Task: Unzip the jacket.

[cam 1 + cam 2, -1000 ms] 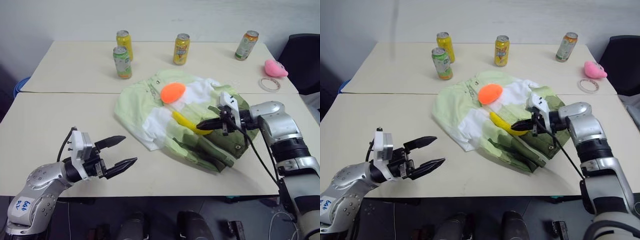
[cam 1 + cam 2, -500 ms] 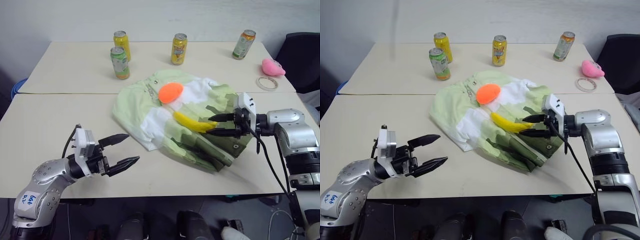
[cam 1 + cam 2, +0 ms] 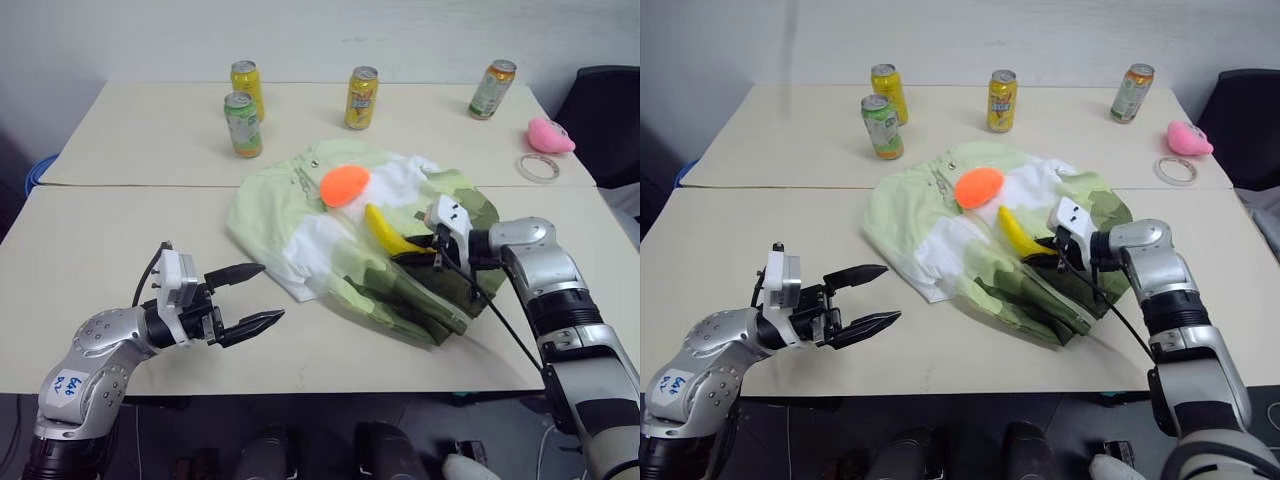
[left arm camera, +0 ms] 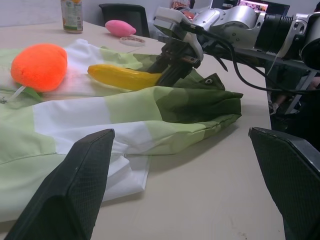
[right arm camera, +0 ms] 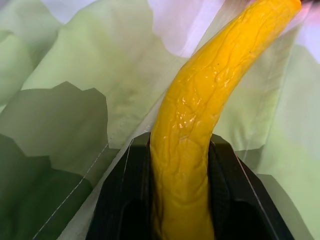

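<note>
The jacket (image 3: 350, 240) lies crumpled near the middle of the worktop (image 3: 120, 230), with an orange ball (image 3: 345, 185) and a yellow banana (image 3: 388, 234) resting on top of it — both in the way of the zipper. Four cans (image 3: 243, 124) stand toward the far edge, with a pink toy (image 3: 551, 136) and a tape ring (image 3: 538, 168) near the far right corner. The right claw (image 3: 412, 249) is clamped on the banana's end over the jacket, while the left claw (image 3: 255, 297) hangs with fingers wide apart, holding nothing, above the bare worktop near the front edge — close to the jacket.
</note>
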Robot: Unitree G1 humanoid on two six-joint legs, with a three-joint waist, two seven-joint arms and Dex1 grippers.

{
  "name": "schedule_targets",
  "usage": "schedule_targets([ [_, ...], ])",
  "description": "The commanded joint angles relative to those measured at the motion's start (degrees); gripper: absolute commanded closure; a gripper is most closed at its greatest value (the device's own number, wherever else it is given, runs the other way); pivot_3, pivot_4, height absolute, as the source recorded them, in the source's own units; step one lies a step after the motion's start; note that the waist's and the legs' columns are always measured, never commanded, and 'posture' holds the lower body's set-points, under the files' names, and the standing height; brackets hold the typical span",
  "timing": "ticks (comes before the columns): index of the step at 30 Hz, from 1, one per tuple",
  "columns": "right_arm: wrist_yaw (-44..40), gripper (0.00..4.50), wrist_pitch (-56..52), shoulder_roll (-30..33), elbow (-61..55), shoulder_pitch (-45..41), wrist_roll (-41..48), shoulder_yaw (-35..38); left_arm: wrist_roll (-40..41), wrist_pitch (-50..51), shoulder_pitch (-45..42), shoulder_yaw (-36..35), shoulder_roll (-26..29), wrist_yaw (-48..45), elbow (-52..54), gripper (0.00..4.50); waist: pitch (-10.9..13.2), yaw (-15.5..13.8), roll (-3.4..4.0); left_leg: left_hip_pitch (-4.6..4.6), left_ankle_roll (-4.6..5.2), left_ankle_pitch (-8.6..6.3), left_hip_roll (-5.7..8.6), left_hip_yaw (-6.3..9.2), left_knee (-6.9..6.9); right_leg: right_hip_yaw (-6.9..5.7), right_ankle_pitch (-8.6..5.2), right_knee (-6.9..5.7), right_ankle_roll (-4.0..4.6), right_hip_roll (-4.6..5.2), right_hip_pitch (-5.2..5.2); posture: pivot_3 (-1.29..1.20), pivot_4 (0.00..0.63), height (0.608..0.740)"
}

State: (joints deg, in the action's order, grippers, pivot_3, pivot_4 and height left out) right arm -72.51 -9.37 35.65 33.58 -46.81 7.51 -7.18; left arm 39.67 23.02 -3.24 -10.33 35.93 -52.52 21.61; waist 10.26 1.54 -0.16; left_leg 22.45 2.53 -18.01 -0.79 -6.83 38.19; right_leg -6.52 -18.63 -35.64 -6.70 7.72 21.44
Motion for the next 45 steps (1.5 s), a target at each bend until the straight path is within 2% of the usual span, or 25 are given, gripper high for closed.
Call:
schedule_targets([
  [1, -3.6, 3.52, 1.1, 2.0, -3.5, 0.8, 9.0, 9.0, -0.2, -1.1, 1.0, -0.6, -0.7, 0.9, 1.9, 0.00, 0.0, 0.0, 0.00, 0.00, -0.01, 0.00, -0.01, 0.00, 0.00, 0.00, 0.00, 0.00, 0.00, -0.02, 0.00, 0.00, 0.150, 0.740],
  [4, -0.4, 3.52, 0.7, 7.5, -0.7, 2.2, 11.9, 17.3, -0.6, -1.5, 2.5, -1.4, -1.0, 1.8, 2.3, 0.00, 0.0, -0.4, 0.00, 0.00, -0.01, 0.00, -0.02, 0.01, -0.01, -0.01, 0.00, 0.00, 0.00, -0.01, 0.00, 0.00, 0.150, 0.740],
  [7, 11.4, 3.52, 4.0, 15.3, 10.0, 2.7, 5.6, 19.4, -1.4, -2.5, 3.3, -2.0, -1.4, 2.8, 1.9, 0.00, 0.0, -1.5, -0.01, 0.01, 0.06, -0.01, 0.07, 0.02, 0.03, -0.01, 0.00, 0.01, 0.00, 0.09, -0.03, 0.00, 0.150, 0.740],
  [9, 20.0, 3.52, 6.1, 18.2, 17.4, 2.1, 2.1, 19.4, -2.0, -3.1, 3.1, -2.0, -1.6, 3.2, 1.2, 0.00, 0.0, -1.4, -0.01, -0.01, 0.06, -0.02, 0.07, 0.01, 0.06, -0.01, 0.00, 0.05, 0.00, 0.36, -0.07, 0.00, 0.150, 0.740],
  [13, 33.6, 3.52, 11.8, 19.7, 30.8, 1.1, -2.4, 19.3, -4.4, -5.0, 2.0, -1.1, -2.1, 3.5, -0.9, 0.00, 0.0, -0.2, 0.01, -0.07, -0.04, 0.04, -0.01, -0.12, 0.02, 0.02, 0.00, 0.09, 0.01, 0.30, -0.07, 0.00, 0.150, 0.740],
  [17, 33.5, 3.52, 14.5, 17.9, 37.3, 0.7, -0.5, 22.1, -7.4, -8.1, -0.3, -0.8, -2.2, 3.3, -4.0, 0.00, 0.1, 0.7, 0.17, -0.08, -0.16, 0.14, -0.10, -0.30, -0.14, 0.01, -0.01, 0.08, 0.01, -0.16, 0.04, 0.00, 0.150, 0.740],
  [19, 32.6, 2.79, 18.6, 17.9, 37.6, 0.8, 1.2, 24.2, -11.3, -11.4, -2.3, -1.1, -2.1, 5.0, -7.2, 0.00, 0.1, 0.8, 0.23, -0.13, -0.17, 0.15, -0.15, -0.36, -0.17, -0.03, -0.01, 0.07, 0.01, -0.20, 0.04, 0.00, 0.150, 0.740],
  [20, 32.5, 2.57, 19.8, 17.9, 37.7, 0.9, 1.5, 24.7, -12.4, -12.5, -3.0, -1.3, -2.1, 5.6, -8.3, 0.00, 0.2, 0.7, 0.29, -0.13, -0.17, 0.15, -0.14, -0.36, -0.17, -0.02, -0.01, 0.07, 0.01, -0.20, 0.04, 0.00, 0.150, 0.740],
  [23, 29.2, 1.60, 24.2, 18.8, 35.7, 2.0, 4.9, 28.3, -13.9, -14.9, -5.2, -3.1, -1.1, 6.0, -12.2, 0.00, 0.2, 0.3, 0.32, -0.13, -0.15, 0.15, -0.13, -0.35, -0.16, 0.07, -0.01, 0.06, 0.00, -0.16, 0.04, 0.00, 0.150, 0.740],
  [26, 20.8, 0.54, 26.2, 17.9, 30.4, 2.9, 9.7, 31.4, -13.1, -14.2, -7.1, -4.5, 0.5, 4.8, -16.3, 0.00, 0.2, 0.1, 0.34, -0.11, -0.14, 0.15, -0.13, -0.32, -0.15, 0.19, -0.01, 0.06, 0.01, -0.15, 0.04, 0.00, 0.150, 0.740],
  [28, 16.1, 0.04, 27.0, 16.9, 25.9, 4.3, 11.5, 31.6, -13.2, -13.5, -8.3, -4.5, 1.6, 4.0, -18.7, 0.00, 0.2, 0.0, 0.35, -0.11, -0.14, 0.15, -0.13, -0.29, -0.14, 0.20, -0.01, 0.04, 0.00, -0.13, 0.04, 0.00, 0.150, 0.740],
  [31, 6.7, 0.04, 19.4, 11.7, 3.0, 11.5, 17.9, 26.7, -18.6, -16.9, -12.8, -3.5, 4.6, 4.7, -26.9, 0.00, 0.2, 0.0, 0.29, -0.13, -0.14, 0.15, -0.15, -0.21, -0.13, 0.18, -0.01, 0.01, 0.01, -0.09, 0.00, 0.00, 0.150, 0.740],
  [33, 3.0, 0.04, 15.0, 10.5, -13.2, 18.5, 19.3, 21.1, -21.9, -21.6, -16.5, -2.2, 5.8, 4.2, -32.6, 0.00, 0.2, -0.1, 0.30, -0.11, -0.18, 0.16, -0.21, -0.14, -0.13, 0.14, 0.00, -0.01, 0.01, -0.07, 0.00, 0.00, 0.150, 0.740],
  [35, 2.0, 0.04, 11.3, 10.1, -26.2, 24.5, 19.9, 16.6, -27.1, -27.0, -20.3, 0.5, 6.5, 4.9, -38.6, 0.00, 0.2, -0.2, 0.30, -0.11, -0.24, 0.15, -0.25, -0.10, -0.15, 0.10, -0.01, -0.06, 0.01, -0.06, 0.04, 0.00, 0.150, 0.740],
  [37, 4.4, 0.04, 6.2, 7.7, -37.9, 29.4, 21.9, 12.7, -33.0, -32.2, -24.7, 4.8, 7.3, 4.8, -45.0, 0.00, 0.2, -0.8, 0.31, -0.08, -0.23, 0.14, -0.14, -0.09, -0.15, 0.00, -0.01, -0.12, 0.01, -0.11, 0.11, 0.00, 0.150, 0.740],
  [40, 6.8, 0.04, 1.7, 6.1, -47.0, 34.1, 21.7, 8.9, -39.1, -39.9, -30.7, 9.7, 7.4, 4.2, -54.0, 0.00, 0.2, -1.8, 0.29, -0.07, -0.14, 0.12, -0.02, -0.17, -0.06, -0.29, -0.01, -0.16, 0.01, -0.11, 0.12, 0.00, 0.150, 0.740],
  [45, 13.0, 0.04, -2.3, 3.4, -52.2, 38.2, 17.1, 3.8, -45.8, -48.0, -41.0, 15.9, 4.9, 4.6, -69.0, 0.00, 0.2, -2.9, -0.11, -0.02, 0.03, 0.04, 0.07, -0.16, 0.10, -0.39, 0.00, -0.20, 0.00, -0.02, 0.11, 0.00, 0.150, 0.740],
])
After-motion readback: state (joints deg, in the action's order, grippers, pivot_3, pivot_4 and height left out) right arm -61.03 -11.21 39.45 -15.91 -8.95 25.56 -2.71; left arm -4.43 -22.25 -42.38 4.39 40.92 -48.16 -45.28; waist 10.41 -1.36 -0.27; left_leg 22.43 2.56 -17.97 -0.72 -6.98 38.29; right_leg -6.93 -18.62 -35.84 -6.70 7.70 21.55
